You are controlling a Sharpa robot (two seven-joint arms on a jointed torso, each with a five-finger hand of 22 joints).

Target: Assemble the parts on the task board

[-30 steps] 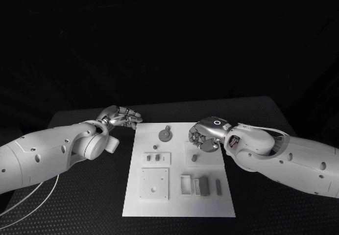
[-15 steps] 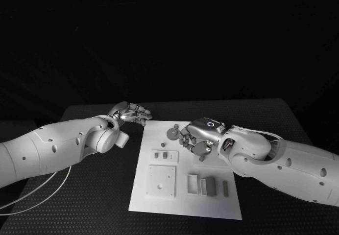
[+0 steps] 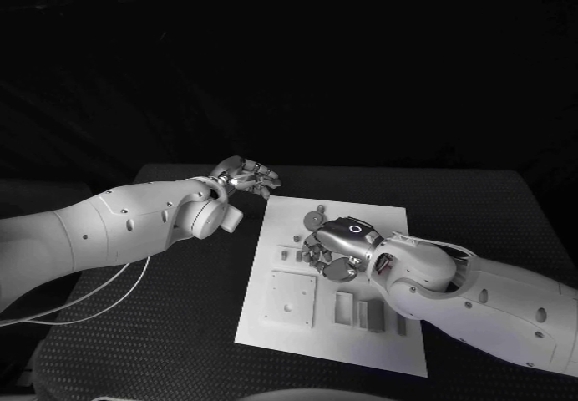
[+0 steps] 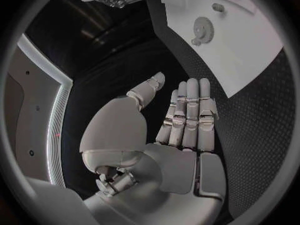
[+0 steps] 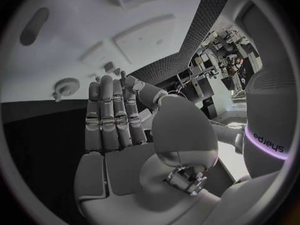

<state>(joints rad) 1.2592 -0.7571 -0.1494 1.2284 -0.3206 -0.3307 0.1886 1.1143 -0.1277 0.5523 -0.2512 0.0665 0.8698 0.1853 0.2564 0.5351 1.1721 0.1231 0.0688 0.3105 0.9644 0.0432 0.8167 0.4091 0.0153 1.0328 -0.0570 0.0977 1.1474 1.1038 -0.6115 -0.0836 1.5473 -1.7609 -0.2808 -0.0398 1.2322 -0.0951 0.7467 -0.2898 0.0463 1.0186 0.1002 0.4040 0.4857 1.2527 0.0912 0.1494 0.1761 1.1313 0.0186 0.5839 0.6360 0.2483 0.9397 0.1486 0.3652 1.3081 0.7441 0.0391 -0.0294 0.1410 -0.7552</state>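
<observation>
The white task board (image 3: 316, 341) lies in the middle of the black table. A grey gear (image 3: 316, 219) (image 4: 201, 27) (image 5: 64, 87) stands near its far edge. My right hand (image 3: 335, 251) (image 5: 115, 117) hovers over the board's middle, just nearer than the gear, fingers stretched out and holding nothing. Small grey parts (image 5: 109, 66) sit beyond its fingertips. My left hand (image 3: 247, 177) (image 4: 184, 117) is off the board beside its far left corner, fingers straight, thumb apart, with nothing in it. A square plate (image 3: 293, 299) and grey bars (image 3: 373, 316) lie on the near half.
The black textured table (image 3: 169, 317) surrounds the board, with bare room on both sides. A white cable (image 3: 84, 301) hangs under my left arm at the table's left. The grey gear lies on the board beyond my right hand.
The camera has shifted, so the whole scene sits differently. Relative to the board, my right hand has moved from its right side toward the middle, closer to the gear.
</observation>
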